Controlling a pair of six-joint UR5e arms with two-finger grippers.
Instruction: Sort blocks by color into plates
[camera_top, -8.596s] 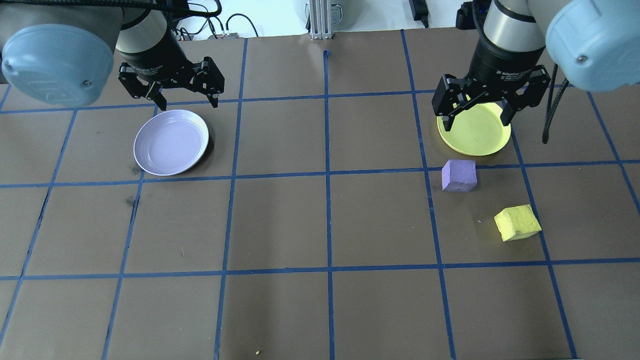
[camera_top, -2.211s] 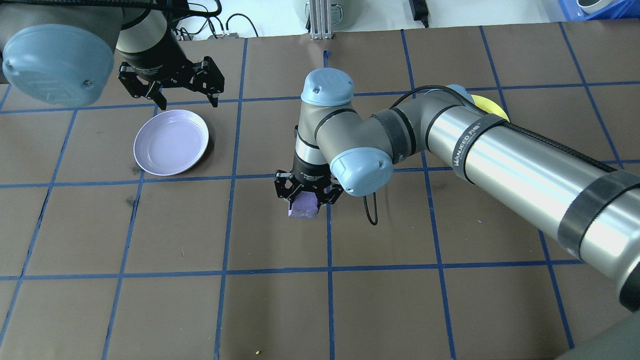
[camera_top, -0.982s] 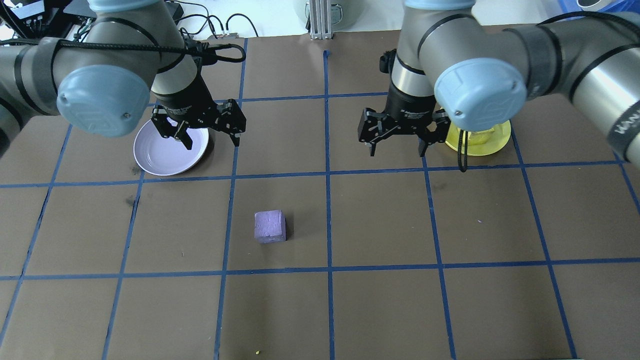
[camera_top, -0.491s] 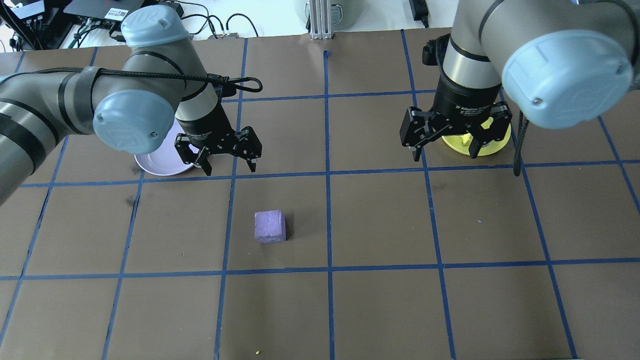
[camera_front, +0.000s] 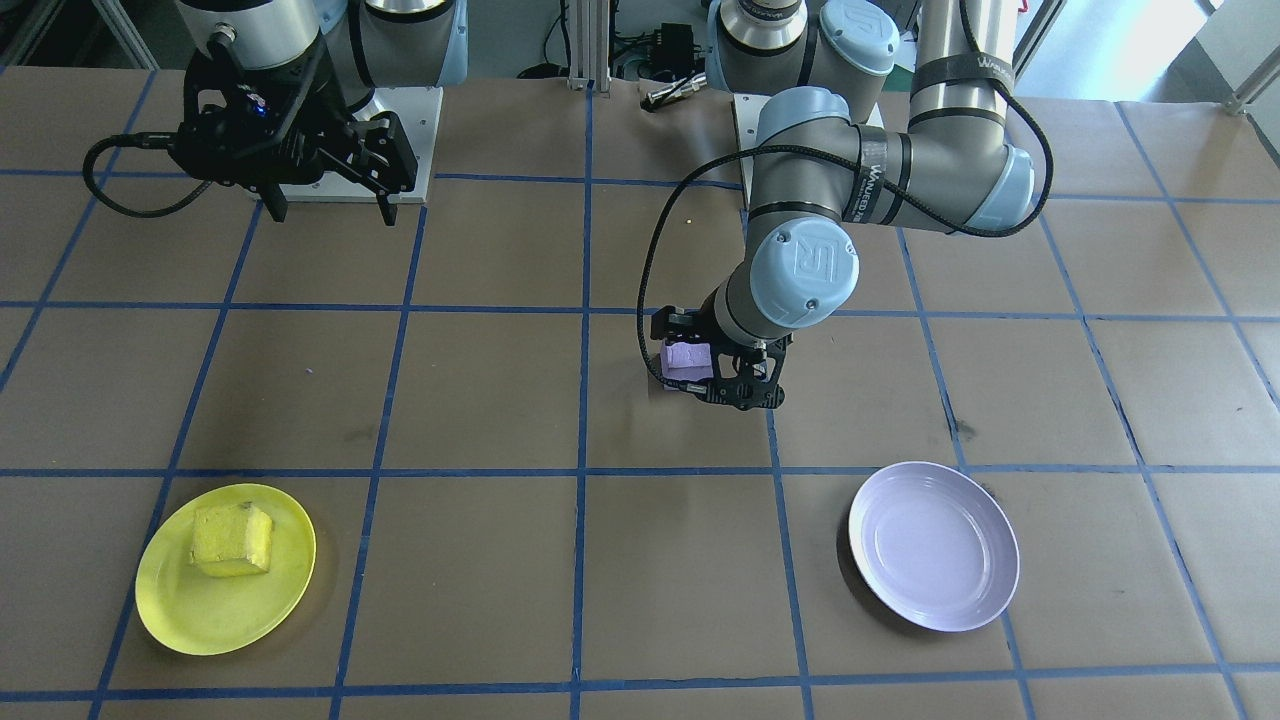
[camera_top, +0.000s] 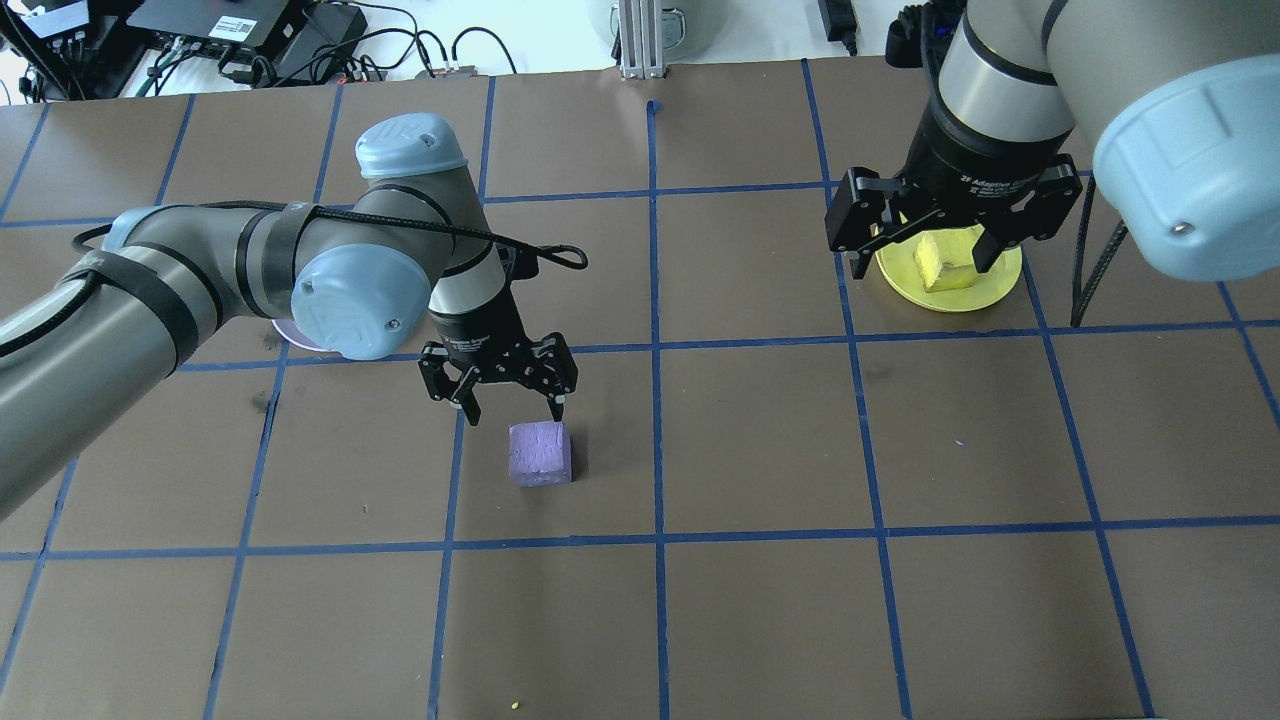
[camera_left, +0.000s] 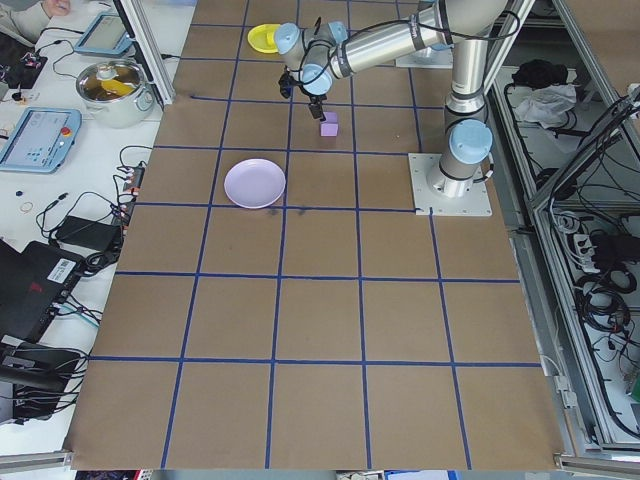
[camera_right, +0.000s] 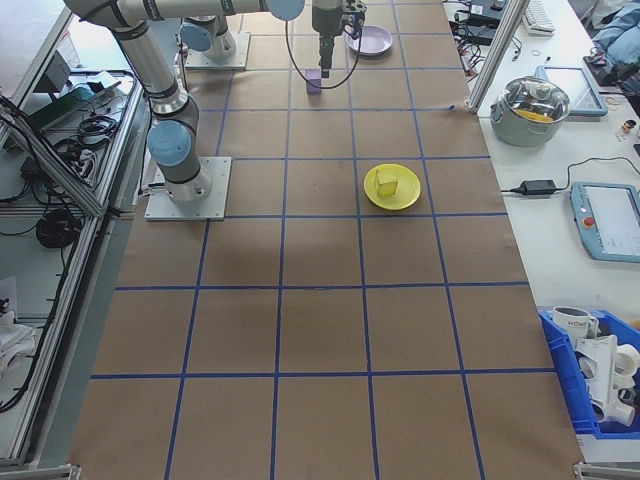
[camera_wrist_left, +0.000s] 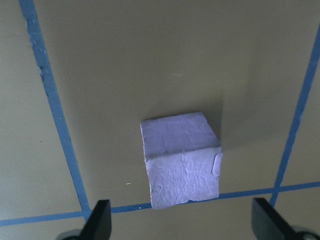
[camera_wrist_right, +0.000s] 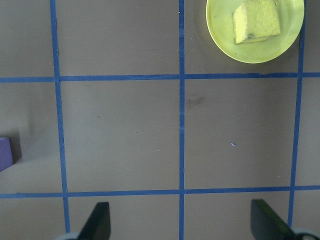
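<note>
The light purple block (camera_top: 540, 452) rests on the brown table near its middle. My left gripper (camera_top: 513, 412) hangs open just above and behind it; in the left wrist view the purple block (camera_wrist_left: 182, 165) sits centred between the spread fingers (camera_wrist_left: 97, 222). The yellow block (camera_front: 232, 540) lies in the yellow plate (camera_front: 200, 620). Open and empty, my right gripper (camera_top: 950, 240) hovers high over bare table, to the side of that yellow plate (camera_top: 990, 290). The lavender plate (camera_front: 933, 545) holds nothing; in the overhead view my left arm hides all but a sliver of it (camera_top: 290, 338).
Blue tape lines divide the brown table (camera_top: 760, 450) into squares. Cables and electronics (camera_top: 250, 20) lie past the far edge. A pot (camera_left: 115, 85) and tablets sit on a side bench, off the table.
My left gripper has swung from beside the lavender plate to just over the purple block. The right gripper has drawn back to the right, over bare table.
</note>
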